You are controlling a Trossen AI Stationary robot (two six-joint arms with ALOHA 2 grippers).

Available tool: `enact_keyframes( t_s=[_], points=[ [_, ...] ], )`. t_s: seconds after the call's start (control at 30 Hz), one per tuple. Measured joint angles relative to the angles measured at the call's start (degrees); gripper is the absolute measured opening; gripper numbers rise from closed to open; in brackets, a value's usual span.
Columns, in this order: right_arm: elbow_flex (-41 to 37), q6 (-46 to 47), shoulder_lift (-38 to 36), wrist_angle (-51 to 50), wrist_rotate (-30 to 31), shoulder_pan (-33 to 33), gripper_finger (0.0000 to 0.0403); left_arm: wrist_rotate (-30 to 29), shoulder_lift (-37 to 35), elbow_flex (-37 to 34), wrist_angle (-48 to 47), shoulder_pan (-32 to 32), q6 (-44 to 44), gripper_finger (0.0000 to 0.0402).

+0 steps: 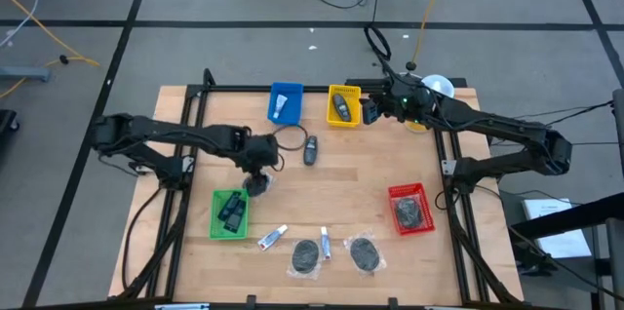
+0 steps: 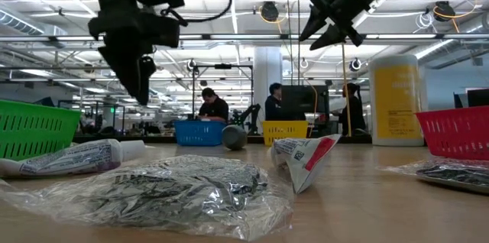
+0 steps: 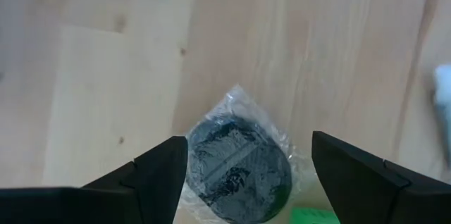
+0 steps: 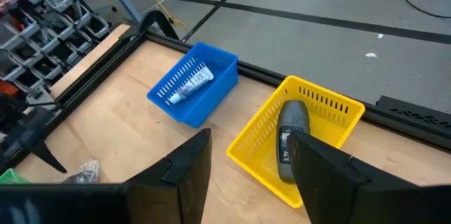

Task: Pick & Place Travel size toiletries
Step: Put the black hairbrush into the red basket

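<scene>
Fingers of the left gripper (image 3: 243,175) stand wide apart, holding nothing, hung over a round dark object in a clear plastic bag (image 3: 236,164) that lies on the wooden table (image 3: 106,76); I cannot tell whether the tips touch it. In the high view this gripper (image 1: 258,175) sits just beside the green bin (image 1: 230,213), which holds dark items.

Nearest the table's front edge lie two travel-size tubes. One white tube (image 1: 272,237) lies slanted, its long axis running diagonally, just right of the green bin. The other tube (image 1: 326,243) lies with its long axis running front to back, between two bagged dark discs (image 1: 305,255) (image 1: 365,252). Which end is the cap cannot be made out from above.

Farther right stands a red bin (image 1: 409,207) with a dark item inside. Past mid-table a grey oblong device (image 1: 310,150) lies loose on the wood.

At the far edge, a third tube (image 4: 189,84) lies diagonally inside the blue bin (image 4: 211,96). Beside it the yellow bin (image 4: 320,108) holds a grey handheld device (image 4: 289,136). The right gripper (image 4: 246,175) hangs above the yellow bin, its fingers parted and empty.

The low view shows a yellow canister (image 2: 395,99) on the table and, beyond the table, ceiling lights and seated people (image 2: 212,107) at workstations.
</scene>
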Motion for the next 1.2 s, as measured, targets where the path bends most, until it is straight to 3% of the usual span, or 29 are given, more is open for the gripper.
enact_keyframes(
  t_s=[0.37, 0.7, 0.97, 1.2],
  points=[
    [-4.4, 2.6, 0.0, 1.4, -0.3, 0.0, 0.0172, -1.5, 7.9, 0.0, 5.6, -3.9, 4.9, 0.0299],
    [-5.7, 2.9, 0.0, 2.1, -0.4, 1.9, 0.0171, -3.2, 15.2, 0.0, 7.5, -3.4, 5.2, 0.029],
    [-5.7, 2.0, 0.0, 6.3, -0.4, 3.1, 0.0171, -3.0, 18.4, 0.2, 9.8, -2.3, 6.9, 0.0218],
    [-5.7, 1.0, -0.1, 9.3, -0.4, 4.5, 0.0171, -2.6, 18.1, 0.2, 10.1, -1.7, 11.7, 0.0123]
  ],
)
